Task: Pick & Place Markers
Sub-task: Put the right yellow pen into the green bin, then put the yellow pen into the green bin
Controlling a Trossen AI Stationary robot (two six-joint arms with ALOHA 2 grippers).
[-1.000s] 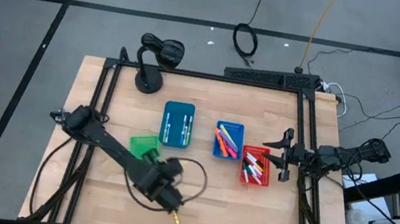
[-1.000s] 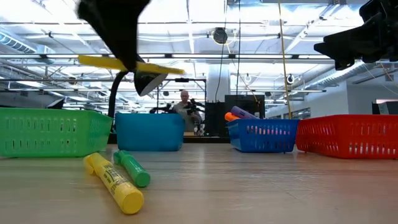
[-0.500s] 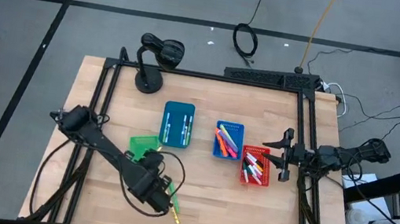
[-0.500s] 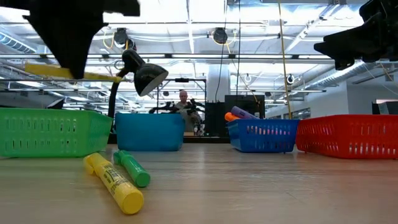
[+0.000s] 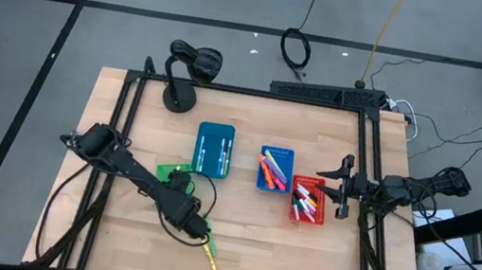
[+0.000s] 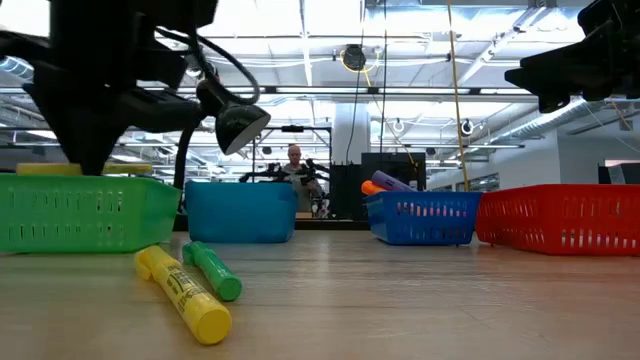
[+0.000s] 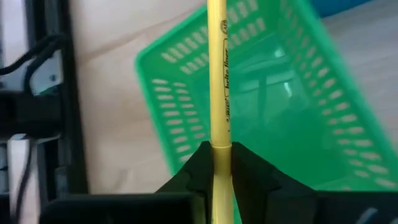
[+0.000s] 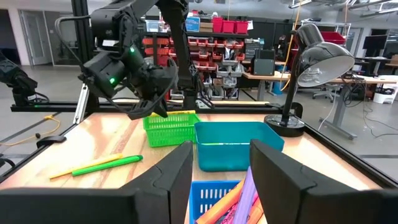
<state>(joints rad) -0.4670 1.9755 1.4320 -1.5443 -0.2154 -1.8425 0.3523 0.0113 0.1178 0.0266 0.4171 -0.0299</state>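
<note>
Nearest the low camera, at the lower left of its frame, a yellow marker (image 6: 185, 293) and a green marker (image 6: 212, 270) lie side by side on the tabletop (image 6: 400, 300), not yet picked up. Behind them, at the left, stands the green bin (image 6: 85, 210), and directly over it the left gripper (image 7: 217, 163) hangs with its fingers (image 7: 200, 167) pinched tight on a thin yellow highlighter (image 7: 217, 74), whose barrel reaches out across the bin's open mouth. The step in hand looks like the drop-off: the highlighter is over the green bin but not yet let go. The next move would be to lower a little, spread the fingers so it falls inside the walls, then go for the two markers on the tabletop. Farther back sit the teal bin (image 5: 213, 149) and the blue bin (image 5: 275, 168), the blue one with markers showing. At the right of the high view is the red bin (image 5: 307, 200), also filled, where the right gripper (image 5: 344, 186) waits just beside it, fingers apart and empty.
</note>
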